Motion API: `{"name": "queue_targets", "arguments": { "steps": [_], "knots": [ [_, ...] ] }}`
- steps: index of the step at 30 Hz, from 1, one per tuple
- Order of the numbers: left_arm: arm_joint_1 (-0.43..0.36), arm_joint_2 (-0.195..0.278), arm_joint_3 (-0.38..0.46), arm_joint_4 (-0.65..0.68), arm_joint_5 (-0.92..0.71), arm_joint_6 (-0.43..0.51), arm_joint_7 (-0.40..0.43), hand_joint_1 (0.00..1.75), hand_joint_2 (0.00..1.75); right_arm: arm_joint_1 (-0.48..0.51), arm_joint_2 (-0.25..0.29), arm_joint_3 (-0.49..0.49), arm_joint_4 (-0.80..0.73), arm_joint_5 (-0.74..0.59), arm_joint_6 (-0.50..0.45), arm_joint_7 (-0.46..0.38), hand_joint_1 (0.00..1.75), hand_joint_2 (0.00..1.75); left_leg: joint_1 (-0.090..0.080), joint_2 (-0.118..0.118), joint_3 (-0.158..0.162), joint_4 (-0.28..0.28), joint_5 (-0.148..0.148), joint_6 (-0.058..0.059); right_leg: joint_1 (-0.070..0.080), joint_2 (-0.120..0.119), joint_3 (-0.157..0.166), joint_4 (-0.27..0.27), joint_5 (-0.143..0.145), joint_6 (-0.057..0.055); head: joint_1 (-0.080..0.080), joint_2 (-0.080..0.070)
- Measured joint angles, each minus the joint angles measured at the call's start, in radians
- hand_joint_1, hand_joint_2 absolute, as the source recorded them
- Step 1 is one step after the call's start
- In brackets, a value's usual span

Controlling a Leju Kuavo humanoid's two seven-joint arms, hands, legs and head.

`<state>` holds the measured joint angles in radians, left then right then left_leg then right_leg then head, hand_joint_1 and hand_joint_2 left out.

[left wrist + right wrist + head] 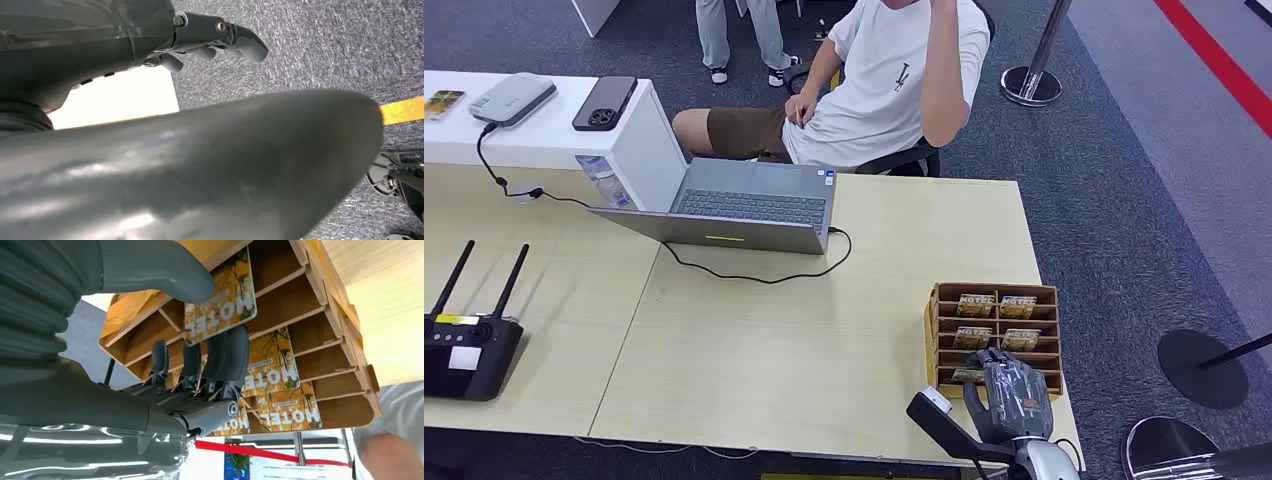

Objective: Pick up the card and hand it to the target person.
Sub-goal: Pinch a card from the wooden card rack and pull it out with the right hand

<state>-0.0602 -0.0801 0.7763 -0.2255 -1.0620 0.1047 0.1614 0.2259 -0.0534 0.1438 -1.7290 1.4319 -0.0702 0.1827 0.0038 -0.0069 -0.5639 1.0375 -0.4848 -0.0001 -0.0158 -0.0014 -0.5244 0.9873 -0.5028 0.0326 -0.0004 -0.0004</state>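
Observation:
A wooden card rack [944, 335] stands at the table's front right corner, with several yellow MOTEL cards [977, 305] in its slots. My right hand [1014, 395] is at the rack's nearest row. In the right wrist view its thumb [165, 270] lies on one face of a card [222, 297] and its fingers [227, 352] reach up against the other, pinching the card, which still sits in its slot of the rack [320, 305]. My left hand [220, 35] hangs over the carpet, fingers loosely bent and holding nothing. A person in a white T-shirt [894, 80] sits behind the table.
An open laptop [754, 205] with a black cable sits at the table's far side. A black remote controller is at the left edge, and a phone [604, 102] lies on the white counter. Stanchion bases [1204, 368] stand on the carpet to the right. A second person [744, 40] stands at the back.

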Motion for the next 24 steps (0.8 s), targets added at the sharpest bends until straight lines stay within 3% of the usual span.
{"name": "queue_targets", "arguments": {
  "steps": [9, 12, 16, 24],
  "knots": [
    [0.0, 0.0, 0.003, 0.0, 0.0, 0.001, 0.002, 0.0, 0.0, 0.0, 0.0, -0.002, 0.014, -0.005, 0.002, -0.006, 1.06, 1.75, 0.0, 0.0, 0.0, 0.0, 0.0, 0.0, 0.0, 0.0, 0.0, 0.0, 0.0, 0.0, 0.0, 0.0],
    [0.0, 0.0, 0.007, 0.0, 0.0, 0.001, 0.003, 0.0, 0.0, 0.0, 0.0, -0.002, 0.018, -0.007, 0.002, -0.008, 1.15, 1.75, 0.0, 0.0, 0.0, 0.0, 0.0, 0.0, 0.0, 0.0, 0.0, 0.0, 0.0, 0.0, 0.0, 0.0],
    [0.0, 0.0, 0.01, 0.0, 0.0, 0.001, 0.003, 0.0, 0.0, -0.001, 0.0, -0.002, 0.024, -0.01, 0.002, -0.01, 1.55, 1.75, 0.0, 0.0, 0.0, 0.0, 0.0, 0.0, 0.0, 0.0, 0.0, 0.0, 0.0, 0.0, 0.0, 0.0],
    [0.0, -0.001, 0.017, 0.0, 0.001, -0.002, 0.002, 0.0, 0.0, -0.008, 0.0, -0.002, 0.027, -0.013, 0.002, -0.015, 1.72, 1.75, 0.0, 0.0, 0.0, 0.0, 0.0, 0.0, 0.0, 0.0, 0.0, 0.0, 0.0, 0.0, 0.0, 0.0]
  ]
}}
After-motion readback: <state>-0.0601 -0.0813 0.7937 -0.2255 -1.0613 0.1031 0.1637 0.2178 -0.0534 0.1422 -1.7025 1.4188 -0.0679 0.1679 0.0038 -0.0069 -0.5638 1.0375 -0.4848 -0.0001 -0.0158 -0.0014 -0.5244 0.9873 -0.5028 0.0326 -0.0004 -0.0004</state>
